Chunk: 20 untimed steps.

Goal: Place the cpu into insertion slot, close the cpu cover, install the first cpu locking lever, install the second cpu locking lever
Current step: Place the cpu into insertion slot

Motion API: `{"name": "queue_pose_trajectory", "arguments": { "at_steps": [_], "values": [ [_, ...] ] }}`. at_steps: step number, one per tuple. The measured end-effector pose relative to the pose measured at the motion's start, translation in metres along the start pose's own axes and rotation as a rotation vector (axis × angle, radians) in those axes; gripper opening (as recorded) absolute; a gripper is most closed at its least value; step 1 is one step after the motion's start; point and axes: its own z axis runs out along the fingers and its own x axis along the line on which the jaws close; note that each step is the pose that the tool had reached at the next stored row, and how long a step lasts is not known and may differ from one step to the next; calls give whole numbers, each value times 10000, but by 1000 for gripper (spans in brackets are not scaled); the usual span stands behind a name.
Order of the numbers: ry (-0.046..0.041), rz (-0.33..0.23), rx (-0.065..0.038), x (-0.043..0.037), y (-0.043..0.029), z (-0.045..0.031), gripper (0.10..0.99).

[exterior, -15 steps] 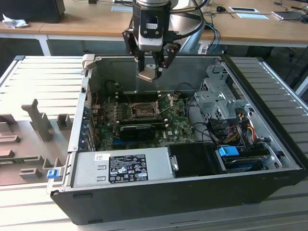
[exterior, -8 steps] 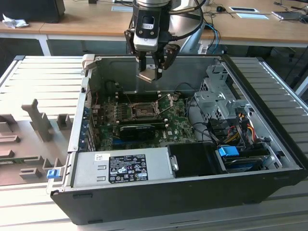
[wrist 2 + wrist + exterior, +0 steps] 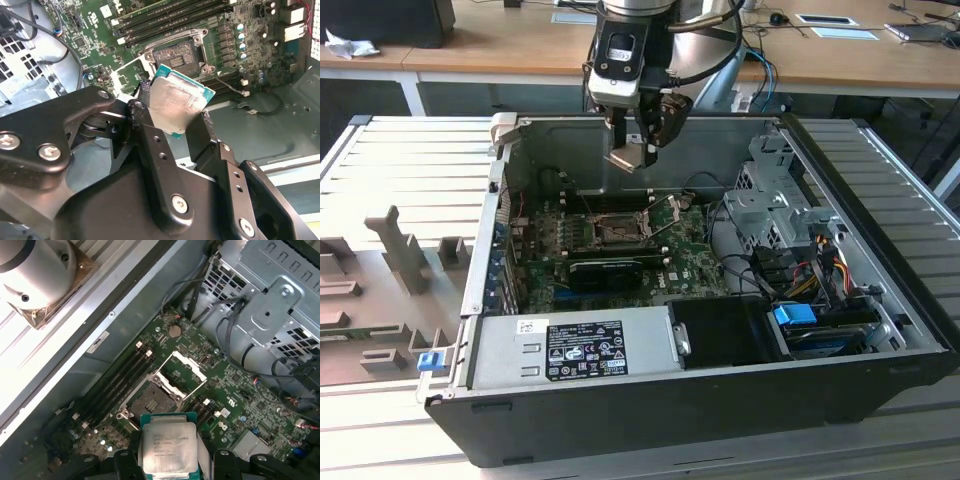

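Note:
My gripper (image 3: 635, 152) hangs above the open computer case, shut on the cpu (image 3: 631, 157), a flat square chip with a silvery face and a teal edge. In both wrist views the cpu (image 3: 176, 100) (image 3: 167, 446) sits clamped by its edges between the black fingers (image 3: 145, 125). The insertion slot (image 3: 617, 232) (image 3: 150, 401) (image 3: 175, 52) lies bare on the green board, below the chip and well apart from it. The cpu cover (image 3: 181, 371) stands swung open beside the slot, its square window showing.
Long black memory slots (image 3: 117, 385) run along one side of the socket. A black expansion card (image 3: 615, 270) lies in front of it. The power supply (image 3: 575, 350), a metal drive cage (image 3: 775, 195) and loose cables (image 3: 810, 270) crowd the case.

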Motion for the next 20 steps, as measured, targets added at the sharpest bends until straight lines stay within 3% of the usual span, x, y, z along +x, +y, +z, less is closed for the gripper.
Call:
{"name": "queue_pose_trajectory", "arguments": {
  "at_steps": [20],
  "values": [
    [-176,1994,-33,-3,2,18,529]
  ]
}}
